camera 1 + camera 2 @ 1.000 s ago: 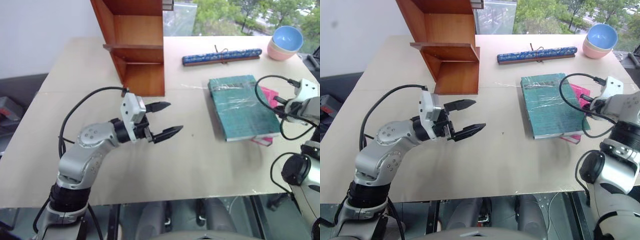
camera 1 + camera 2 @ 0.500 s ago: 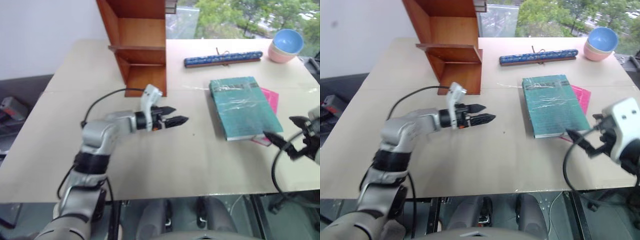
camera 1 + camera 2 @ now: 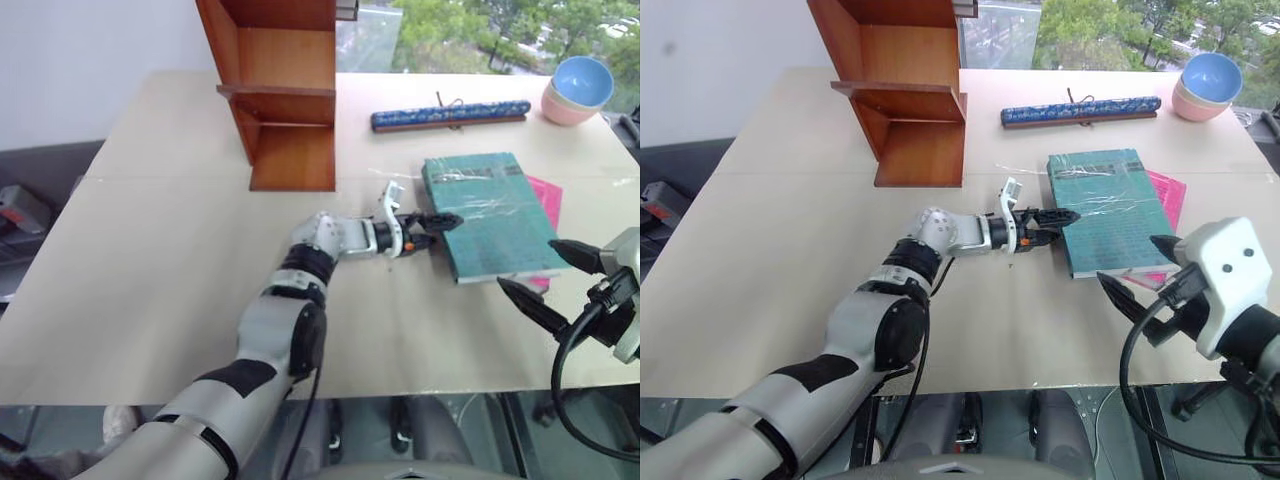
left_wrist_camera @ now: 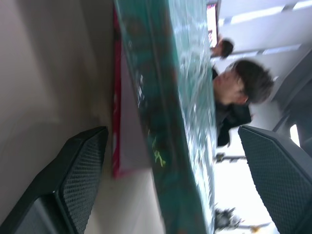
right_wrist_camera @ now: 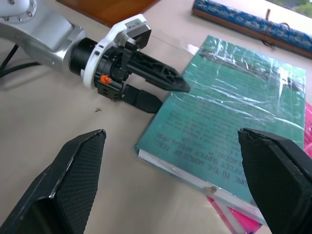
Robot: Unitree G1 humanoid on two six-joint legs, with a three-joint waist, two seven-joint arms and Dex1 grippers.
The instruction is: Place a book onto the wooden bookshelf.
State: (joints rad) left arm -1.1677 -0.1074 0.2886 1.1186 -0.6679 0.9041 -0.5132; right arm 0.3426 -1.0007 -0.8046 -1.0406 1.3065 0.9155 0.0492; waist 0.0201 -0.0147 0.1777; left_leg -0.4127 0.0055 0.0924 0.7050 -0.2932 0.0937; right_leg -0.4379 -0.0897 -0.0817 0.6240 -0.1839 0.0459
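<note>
Pink book (image 3: 545,200), blue scroll-like case (image 3: 450,114), stacked blue and pink bowls (image 3: 575,88) on beige table (image 3: 150,260).

The book (image 3: 488,213), thick, teal and plastic-wrapped, lies flat on a thinner pink one. The shelf (image 3: 285,95), reddish-brown wood, stands upright well apart from it.

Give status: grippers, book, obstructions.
Left gripper open, straddling the book's near-left edge. Right gripper open, clear of it. Book flat on pink book. Bookshelf path clear.
</note>
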